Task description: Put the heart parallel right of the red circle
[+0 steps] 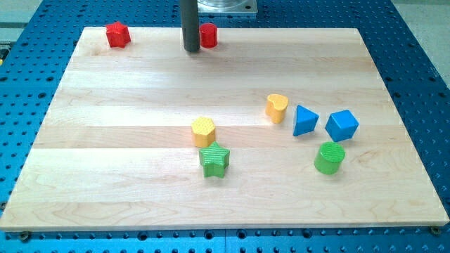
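Observation:
The yellow heart [277, 107] lies right of the board's middle. The red circle [208, 34] sits at the view's top edge of the board, partly hidden by my rod. My tip [191, 50] rests on the board just left of the red circle, touching or nearly touching it, and far up and left of the heart.
A red star [118, 34] sits at the top left. A yellow hexagon [203, 131] and a green star [214, 160] lie near the middle. A blue triangle [304, 120], a blue cube [342, 125] and a green cylinder [329, 157] lie right of the heart.

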You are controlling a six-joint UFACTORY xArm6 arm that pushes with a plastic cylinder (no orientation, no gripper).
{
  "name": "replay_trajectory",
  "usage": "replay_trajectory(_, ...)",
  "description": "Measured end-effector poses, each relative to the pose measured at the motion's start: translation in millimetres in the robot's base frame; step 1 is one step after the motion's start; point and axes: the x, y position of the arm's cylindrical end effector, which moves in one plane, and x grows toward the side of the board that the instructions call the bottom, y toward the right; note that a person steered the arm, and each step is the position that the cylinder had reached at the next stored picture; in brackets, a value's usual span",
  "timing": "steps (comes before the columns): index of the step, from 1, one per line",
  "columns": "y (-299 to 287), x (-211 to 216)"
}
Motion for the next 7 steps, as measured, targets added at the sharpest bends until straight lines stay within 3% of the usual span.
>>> replay_trajectory(1,2,-38)
replay_trajectory(3,10,-5)
replay_trajectory(4,-41,56)
replay_trajectory(6,-127,262)
replay_trajectory(7,-49,284)
